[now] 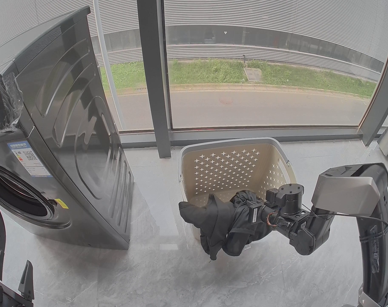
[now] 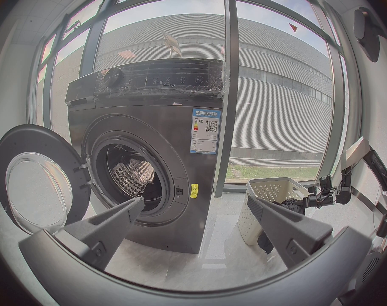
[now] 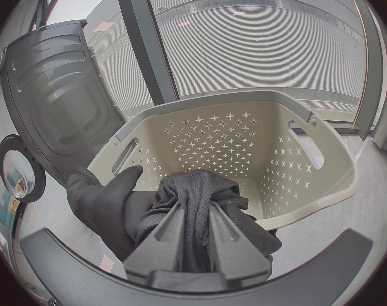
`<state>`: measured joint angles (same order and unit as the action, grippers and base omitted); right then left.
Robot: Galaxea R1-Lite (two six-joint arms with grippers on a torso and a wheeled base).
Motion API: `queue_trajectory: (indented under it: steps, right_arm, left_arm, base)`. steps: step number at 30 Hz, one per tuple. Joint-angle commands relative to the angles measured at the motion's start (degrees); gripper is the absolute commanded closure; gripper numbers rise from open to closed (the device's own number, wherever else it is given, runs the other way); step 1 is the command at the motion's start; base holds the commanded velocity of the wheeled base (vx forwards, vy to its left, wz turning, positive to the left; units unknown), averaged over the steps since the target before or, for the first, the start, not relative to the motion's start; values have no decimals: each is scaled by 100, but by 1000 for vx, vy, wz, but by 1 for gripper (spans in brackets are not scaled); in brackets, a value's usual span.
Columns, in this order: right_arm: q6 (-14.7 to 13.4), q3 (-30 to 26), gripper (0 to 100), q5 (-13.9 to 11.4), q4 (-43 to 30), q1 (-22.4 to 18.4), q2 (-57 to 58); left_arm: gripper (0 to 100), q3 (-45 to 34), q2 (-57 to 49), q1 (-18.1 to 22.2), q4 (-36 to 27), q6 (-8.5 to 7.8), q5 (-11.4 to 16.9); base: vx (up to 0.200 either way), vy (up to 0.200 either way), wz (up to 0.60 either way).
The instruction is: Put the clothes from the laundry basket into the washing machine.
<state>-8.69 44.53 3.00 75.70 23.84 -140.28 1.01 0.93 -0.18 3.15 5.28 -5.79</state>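
A cream laundry basket stands on the floor by the window. My right gripper is shut on a dark grey garment, held above the basket's near rim, with cloth drooping over the front edge. The grey washing machine stands to the left, its round door swung open and the steel drum showing. My left gripper hangs low in front of the machine, fingers spread wide, nothing between them.
Tall window panes and a dark pillar rise behind the basket. Pale glossy floor stretches between the machine and the basket. The open door juts out from the machine's front.
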Motion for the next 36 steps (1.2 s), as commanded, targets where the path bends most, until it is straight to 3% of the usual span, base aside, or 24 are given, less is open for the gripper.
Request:
queue_trajectory:
  steps: [1,10,20,25,36]
  right_arm:
    - [-1,-191,100,17,85,33,299]
    - [-10,-946,100,17,366,68,1398]
    - [-36,-1122,100,17,287,182,2321]
    - [-54,-1324,100,17,349,208,2127]
    - [-89,-1061,100,17,735,226,800]
  left_arm:
    - [0,-84,-93,1,2,8,-1]
    - [0,-84,-93,1,2,8,-1]
    - [0,-84,-93,1,2,8,-1]
    - [0,-84,-93,1,2,8,-1]
    - [0,-84,-93,1,2,8,-1]
  base:
    - [0,0,0]
    - [0,0,0]
    - [0,0,0]
    - [0,0,0]
    - [0,0,0]
